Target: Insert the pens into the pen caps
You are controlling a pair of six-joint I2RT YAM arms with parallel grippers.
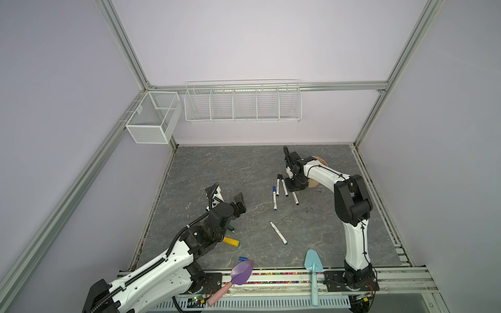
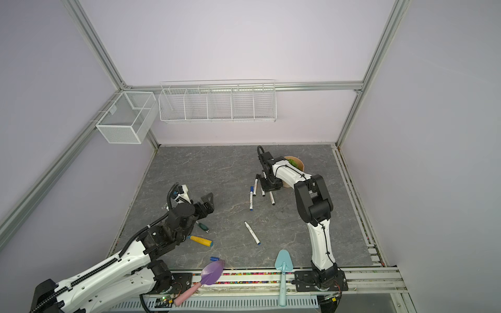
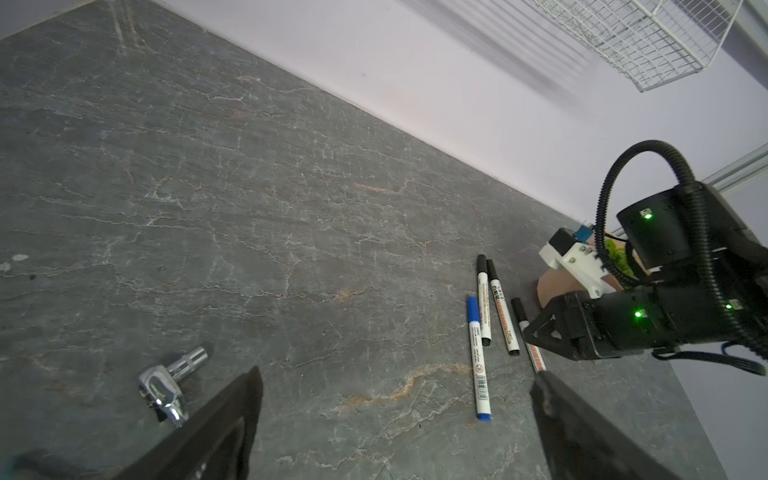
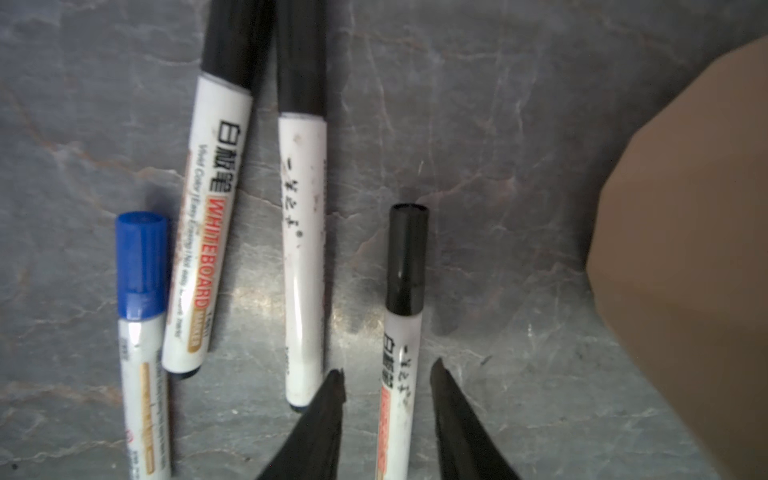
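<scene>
Four capped pens lie together at the back right: a blue-capped one (image 1: 275, 197) and three black-capped ones (image 4: 299, 208). My right gripper (image 4: 386, 370) points down over the rightmost black-capped pen (image 4: 407, 257). It is open, with a gap on each side of the pen's white barrel. A lone pen (image 1: 278, 233) with a bare tip and blue end plug lies mid-table. A loose blue pen cap (image 1: 243, 258) rests near the front edge. My left gripper (image 1: 226, 196) hovers wide open and empty, left of the pens.
A green-handled wrench (image 1: 230, 228) with a chrome head (image 3: 166, 386) and a yellow-handled tool (image 1: 231, 242) lie by the left arm. A purple scoop (image 1: 241, 272) and a teal trowel (image 1: 313, 264) sit at the front. A brown pot (image 2: 294, 162) stands behind the right gripper.
</scene>
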